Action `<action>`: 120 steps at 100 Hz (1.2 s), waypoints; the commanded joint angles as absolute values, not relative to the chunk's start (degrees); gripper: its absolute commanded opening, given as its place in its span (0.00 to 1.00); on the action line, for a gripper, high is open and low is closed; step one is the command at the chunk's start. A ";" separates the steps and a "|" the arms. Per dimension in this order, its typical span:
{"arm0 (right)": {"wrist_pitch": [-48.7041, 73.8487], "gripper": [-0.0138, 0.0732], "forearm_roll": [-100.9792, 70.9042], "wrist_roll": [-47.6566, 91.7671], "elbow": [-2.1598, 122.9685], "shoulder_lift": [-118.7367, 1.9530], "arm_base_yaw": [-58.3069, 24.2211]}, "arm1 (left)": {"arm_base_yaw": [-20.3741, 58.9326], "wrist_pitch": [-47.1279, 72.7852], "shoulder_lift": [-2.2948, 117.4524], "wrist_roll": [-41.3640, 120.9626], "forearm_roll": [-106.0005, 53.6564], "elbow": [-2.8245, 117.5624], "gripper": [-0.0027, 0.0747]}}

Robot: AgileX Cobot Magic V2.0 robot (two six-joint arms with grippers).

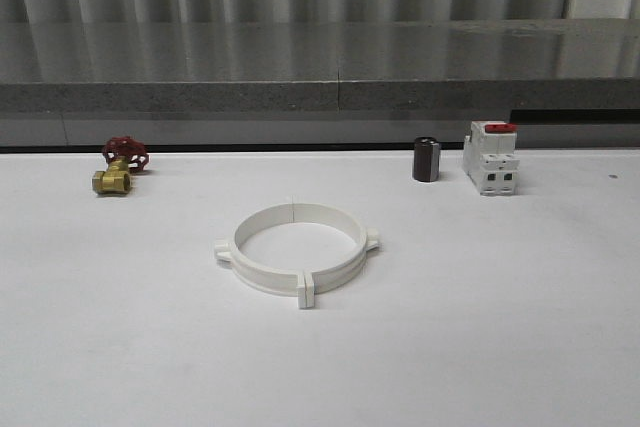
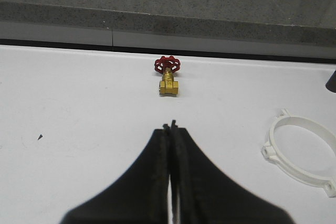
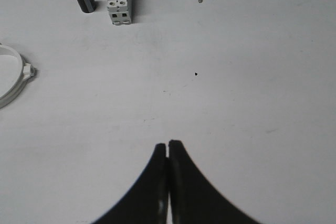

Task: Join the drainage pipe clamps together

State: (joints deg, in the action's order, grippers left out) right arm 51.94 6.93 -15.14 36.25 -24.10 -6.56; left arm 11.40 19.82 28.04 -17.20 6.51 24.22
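The two white drainage pipe clamps (image 1: 298, 248) lie joined as one ring in the middle of the white table, end tabs meeting at front and back, side lugs pointing left and right. Part of the ring shows in the left wrist view as a white arc, the clamps (image 2: 302, 152), and its lug edge as the clamps (image 3: 16, 77) in the right wrist view. My left gripper (image 2: 170, 126) is shut and empty above bare table, well apart from the ring. The right gripper (image 3: 168, 143) is shut too, holding nothing, over bare table away from the ring.
A brass valve (image 1: 117, 165) with a red handwheel sits at the back left. At the back right stand a small black cylinder (image 1: 426, 159) and a white breaker (image 1: 491, 158) with a red top. A grey ledge (image 1: 320, 67) runs behind the table.
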 commanded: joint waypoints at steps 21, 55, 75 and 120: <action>48.13 0.02 8.78 -14.56 37.17 -24.45 -6.12 | 11.24 15.27 28.07 -17.15 6.69 25.77 0.01; 25.99 0.02 7.91 -13.86 22.43 -14.22 -2.85 | 11.24 15.27 28.07 -17.15 6.69 25.77 0.01; 14.20 0.02 -2.17 -3.77 11.25 -5.33 1.25 | 11.24 15.27 28.07 -17.15 6.69 25.77 0.01; 5.41 0.02 -3.20 -1.93 -0.70 1.76 -0.44 | 11.24 15.27 28.07 -17.15 6.69 25.77 0.01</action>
